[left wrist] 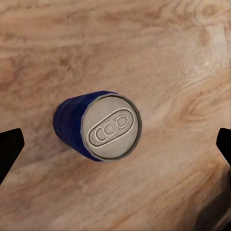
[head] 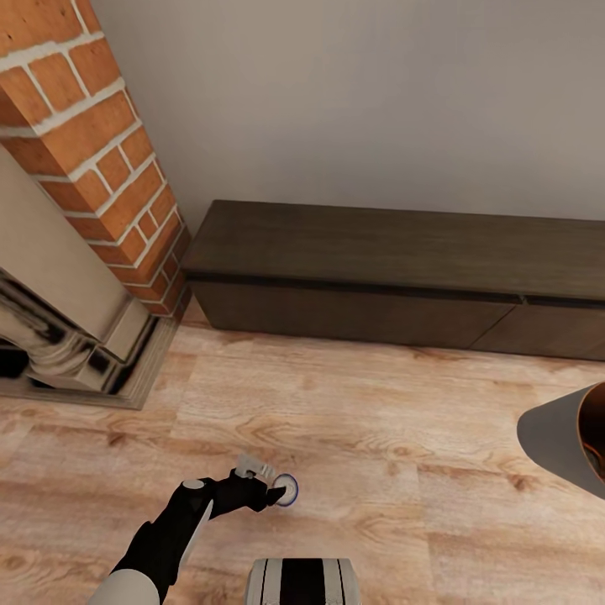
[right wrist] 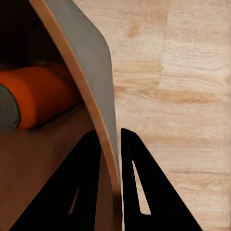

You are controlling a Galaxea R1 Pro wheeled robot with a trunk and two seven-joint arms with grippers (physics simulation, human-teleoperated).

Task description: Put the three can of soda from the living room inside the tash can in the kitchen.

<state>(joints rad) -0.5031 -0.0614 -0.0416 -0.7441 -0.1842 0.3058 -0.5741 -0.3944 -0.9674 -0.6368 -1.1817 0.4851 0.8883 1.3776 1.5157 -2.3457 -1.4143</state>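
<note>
1. Blue and silver right under your left gripper point(left wrist: 115, 144): that's a blue soda can point(left wrist: 98, 126), seen top-on in the left wrist view, pull tab facing the camera.
2. Your left fingers point(left wrist: 9, 151) sit far out at either edge of that view, jaws spread wide, with the can between them and touching neither.
3. From the head view the same can point(head: 286, 489) stands upright on the wood floor point(head: 353, 420), just beyond the tip of your left gripper point(head: 267, 486), with the black left arm point(head: 172, 525) reaching in from below.
4. Over on the right, your right gripper point(right wrist: 111, 139) is pinched tight on the rim of the trash can point(right wrist: 91, 67): one dark finger inside the wall, one outside, wall sandwiched between.
5. Inside that bin you've got an orange soda can point(right wrist: 41, 96) lying on its side against the orange-brown interior.
6. The head view catches the trash can point(head: 559, 433) at the right edge, tilted, grey outside, orange-brown rim showing.
7. Straight ahead: a low dark wooden cabinet point(head: 395, 269) along the pale wall point(head: 353, 92), with the brick fireplace point(head: 92, 151) to your left, its stone base meeting the floor.
8. Your own base point(head: 301, 581) peeks in at the bottom, just beside the blue can.
</note>
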